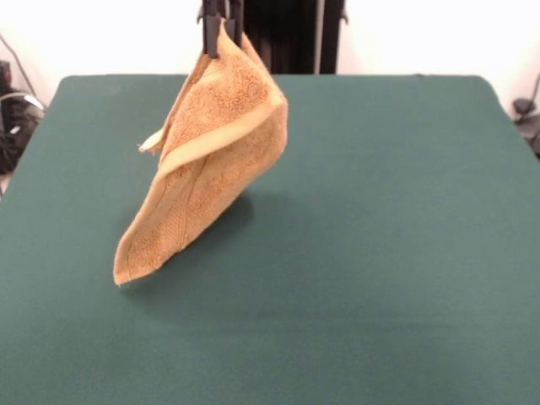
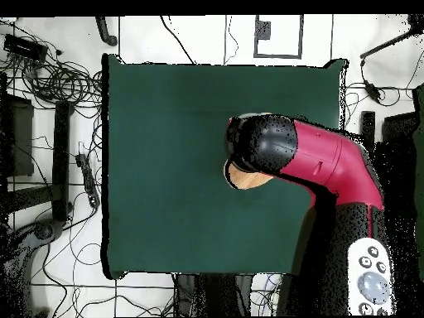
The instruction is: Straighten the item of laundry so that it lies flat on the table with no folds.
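A dark green felt-covered tabletop (image 1: 380,253) spans the scene. Only the lower corner of the hanging golden-orange towel (image 1: 211,160) appears to touch its surface, left of centre.

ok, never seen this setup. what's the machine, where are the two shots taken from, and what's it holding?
It is a single robot arm, red and black, working at a table covered in dark green cloth.

One picture is from a camera across the table, facing the robot. There the arm's hand comes down from the top edge. The other looks straight down from above, so the arm hides most of what is under it.

The hand is shut on one corner of a golden-orange towel and holds it up. The towel hangs in a folded, draped shape; its lowest corner is down near the table, though I cannot tell whether it touches. From above only a sliver of towel shows beside the arm. Nothing else lies on the table.
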